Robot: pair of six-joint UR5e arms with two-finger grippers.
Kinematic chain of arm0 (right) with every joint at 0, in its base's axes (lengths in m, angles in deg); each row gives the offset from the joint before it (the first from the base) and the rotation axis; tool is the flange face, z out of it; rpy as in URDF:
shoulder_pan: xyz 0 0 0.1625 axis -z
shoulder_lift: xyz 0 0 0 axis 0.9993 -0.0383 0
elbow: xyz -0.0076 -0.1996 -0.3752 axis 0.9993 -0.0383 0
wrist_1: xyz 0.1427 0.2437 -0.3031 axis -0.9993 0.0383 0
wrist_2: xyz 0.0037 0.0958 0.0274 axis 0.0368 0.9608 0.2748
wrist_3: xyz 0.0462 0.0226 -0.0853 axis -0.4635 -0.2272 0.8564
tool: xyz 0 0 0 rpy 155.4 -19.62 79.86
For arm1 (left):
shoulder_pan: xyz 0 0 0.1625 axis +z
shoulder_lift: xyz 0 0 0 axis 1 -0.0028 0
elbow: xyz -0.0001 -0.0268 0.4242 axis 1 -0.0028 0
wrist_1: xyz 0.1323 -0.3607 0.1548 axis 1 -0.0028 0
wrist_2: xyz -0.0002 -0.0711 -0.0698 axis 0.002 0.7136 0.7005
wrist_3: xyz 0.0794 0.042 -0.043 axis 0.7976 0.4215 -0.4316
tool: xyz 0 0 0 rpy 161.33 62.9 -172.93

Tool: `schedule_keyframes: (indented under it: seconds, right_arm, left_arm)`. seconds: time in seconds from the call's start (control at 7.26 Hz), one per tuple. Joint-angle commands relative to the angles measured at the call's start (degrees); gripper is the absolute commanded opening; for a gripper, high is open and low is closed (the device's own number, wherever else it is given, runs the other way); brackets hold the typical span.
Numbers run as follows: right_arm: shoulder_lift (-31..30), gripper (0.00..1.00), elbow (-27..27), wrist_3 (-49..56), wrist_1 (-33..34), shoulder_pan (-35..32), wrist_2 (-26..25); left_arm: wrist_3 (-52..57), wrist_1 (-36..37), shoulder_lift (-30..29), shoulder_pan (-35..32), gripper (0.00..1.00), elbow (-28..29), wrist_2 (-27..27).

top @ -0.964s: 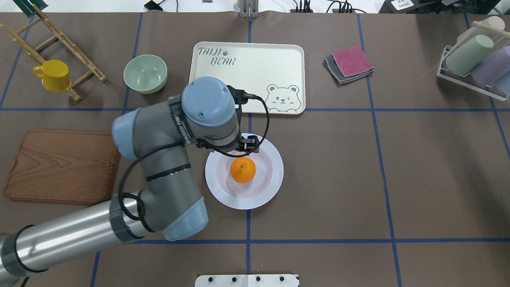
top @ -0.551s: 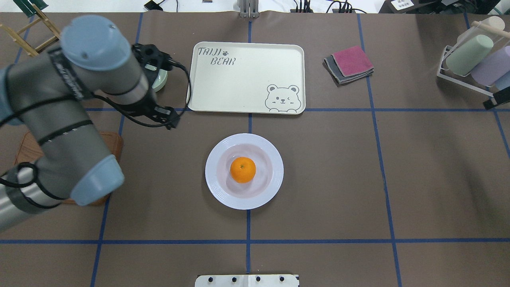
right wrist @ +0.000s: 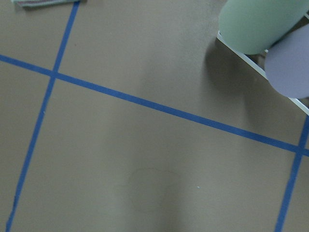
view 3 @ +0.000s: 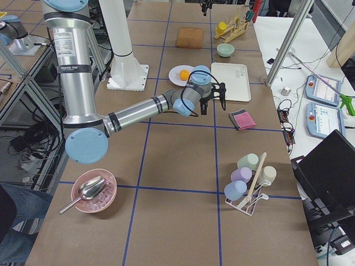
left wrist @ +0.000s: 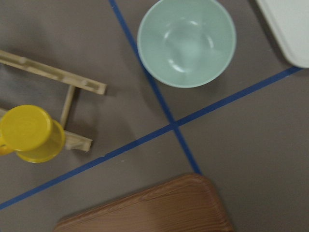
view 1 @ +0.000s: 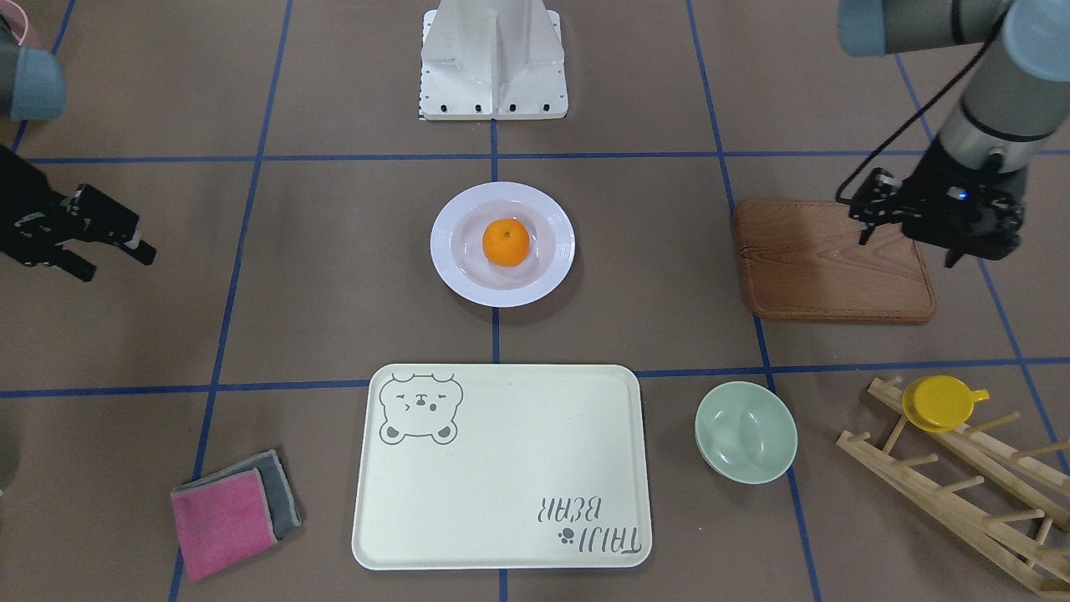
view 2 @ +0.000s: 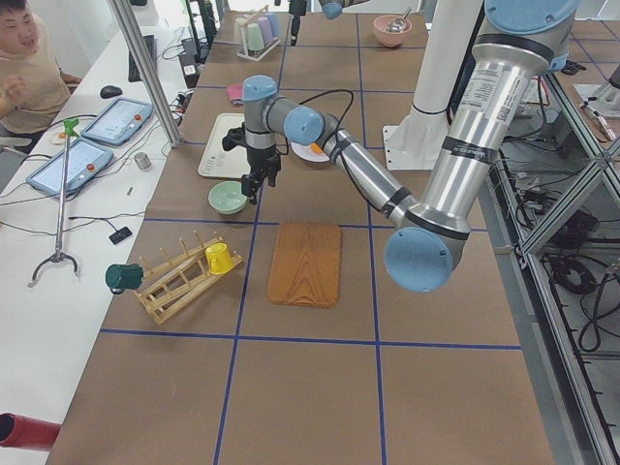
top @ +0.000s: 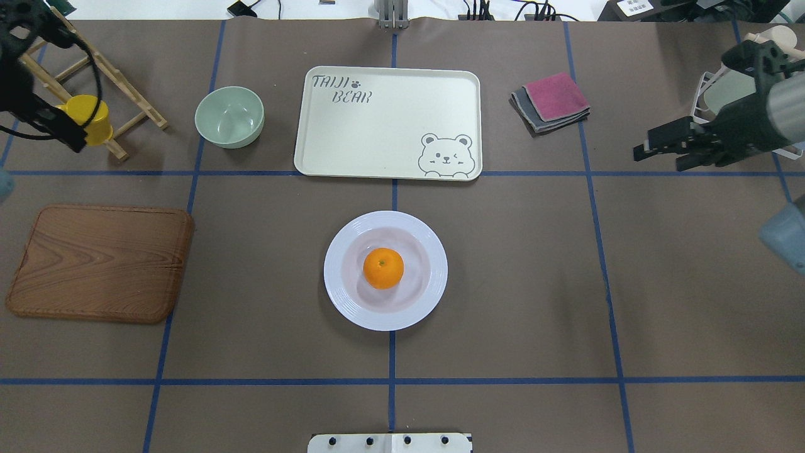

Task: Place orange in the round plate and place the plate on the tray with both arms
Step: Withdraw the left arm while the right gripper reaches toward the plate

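The orange (top: 383,268) lies in the sunken centre of the white round plate (top: 340,303), mid-table, also seen as the orange (view 1: 506,242) in the plate (view 1: 444,243) from the front. The cream bear tray (top: 390,126) lies bare just beyond the plate, a small gap between them. My left gripper (view 1: 909,247) hangs open and holds nothing over the wooden board's outer end, far from the plate. My right gripper (top: 660,156) is open too, out at the table's right side, its fingers (view 1: 138,248) pointing toward the middle.
A pale green bowl (top: 229,117) stands left of the tray. A yellow cup (top: 88,118) sits on a wooden rack at the far left. The wooden board (top: 100,263) lies left of the plate. Folded cloths (top: 552,100) and a cup rack (top: 748,94) are on the right.
My left arm has swung away from over the plate to the table's far left. My right gripper has come into view at the right edge. Orange and plate have not moved.
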Motion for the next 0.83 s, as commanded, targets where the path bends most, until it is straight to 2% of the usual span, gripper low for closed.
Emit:
schedule_keyframes:
  seconds: [0.0, 0.14, 0.41, 0.55, 0.69]
  right_arm:
    - [3.89, 1.00, 4.97, -17.79, -1.34, 10.80, -10.87]
    - [3.99, 1.00, 7.95, -23.16, -1.34, 16.50, -17.79]
    - [4.00, 1.00, 11.30, -31.96, -1.51, 25.39, -28.00]
    - [3.91, 1.00, 11.23, -36.01, -4.65, 31.00, -35.97]
    - [3.91, 1.00, 10.62, -42.92, -8.51, 38.45, -48.14]
  left_arm:
    - [11.50, -0.08, 5.17, -11.13, 1.00, 1.44, 3.22]
    - [11.62, -1.64, 8.41, -15.20, 1.00, 3.96, 8.81]
    - [9.44, -2.98, 10.11, -23.71, 1.00, 10.80, 10.53]
    - [8.29, -2.80, 10.81, -24.54, 1.00, 11.02, 15.41]
    - [8.54, -2.89, 12.04, -24.64, 1.00, 11.19, 15.98]
